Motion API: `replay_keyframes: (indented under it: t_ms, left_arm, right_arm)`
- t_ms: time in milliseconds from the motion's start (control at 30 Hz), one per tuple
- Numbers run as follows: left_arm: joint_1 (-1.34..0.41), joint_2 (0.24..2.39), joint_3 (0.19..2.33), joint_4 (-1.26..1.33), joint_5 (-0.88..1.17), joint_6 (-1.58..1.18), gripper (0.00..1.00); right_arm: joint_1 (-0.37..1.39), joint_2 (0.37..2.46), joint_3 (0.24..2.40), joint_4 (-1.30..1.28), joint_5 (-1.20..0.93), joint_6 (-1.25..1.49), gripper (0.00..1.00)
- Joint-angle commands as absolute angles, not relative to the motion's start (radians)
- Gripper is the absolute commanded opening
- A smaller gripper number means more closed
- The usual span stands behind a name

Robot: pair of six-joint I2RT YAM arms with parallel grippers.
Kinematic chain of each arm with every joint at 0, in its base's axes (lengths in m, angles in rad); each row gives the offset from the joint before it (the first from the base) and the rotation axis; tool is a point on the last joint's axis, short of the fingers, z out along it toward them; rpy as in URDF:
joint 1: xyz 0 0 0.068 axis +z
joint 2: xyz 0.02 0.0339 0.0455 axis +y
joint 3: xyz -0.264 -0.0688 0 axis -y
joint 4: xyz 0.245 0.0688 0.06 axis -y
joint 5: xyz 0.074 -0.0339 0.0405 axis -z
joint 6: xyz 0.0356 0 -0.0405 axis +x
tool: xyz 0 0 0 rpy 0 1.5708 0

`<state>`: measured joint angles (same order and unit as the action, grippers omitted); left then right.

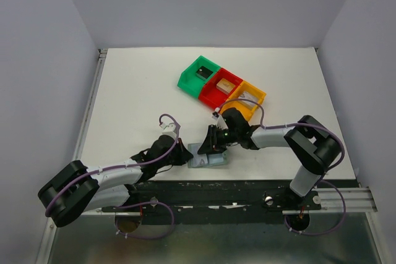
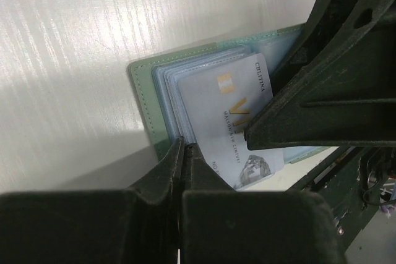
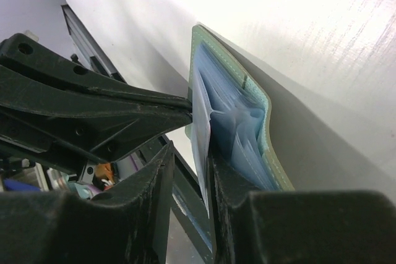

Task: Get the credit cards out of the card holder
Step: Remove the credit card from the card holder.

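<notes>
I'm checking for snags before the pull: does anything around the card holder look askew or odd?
One silver-grey card sticks partway out past the edge of the card holder, not seated in its slot. The left gripper clamps the holder's edge. Nothing looks damaged.

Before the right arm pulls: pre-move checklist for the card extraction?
1. Left gripper shut on the card holder edge: ok.
2. Silver card sits inside the right gripper: ok.
3. That gripper clamped on the card: not ok, a gap shows beside the card in the right wrist view.
4. Card free of its sleeve: cannot tell; it overlaps the holder.
5. Black card in green bin, tan card in red bin: ok.
</notes>
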<state>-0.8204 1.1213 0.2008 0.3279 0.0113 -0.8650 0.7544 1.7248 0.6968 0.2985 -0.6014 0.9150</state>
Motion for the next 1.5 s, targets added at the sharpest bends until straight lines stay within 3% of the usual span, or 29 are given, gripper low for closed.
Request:
replay_keyframes:
  t_ms: [0, 200, 1467]
  left_arm:
    - [-0.831, 1.124, 0.195, 0.299, 0.009, -0.864, 0.05]
    - [-0.831, 1.129, 0.189, 0.281, -0.017, -0.887, 0.0]
    - [-0.831, 1.152, 0.163, 0.276, -0.051, -0.931, 0.0]
  right_arm:
    - [0.772, 1.68, 0.726, 0.189, -0.6, 0.848, 0.34]
    - [0.772, 1.663, 0.729, 0.169, -0.588, 0.844, 0.33]
    - [0.761, 1.543, 0.698, 0.112, -0.548, 0.836, 0.25]
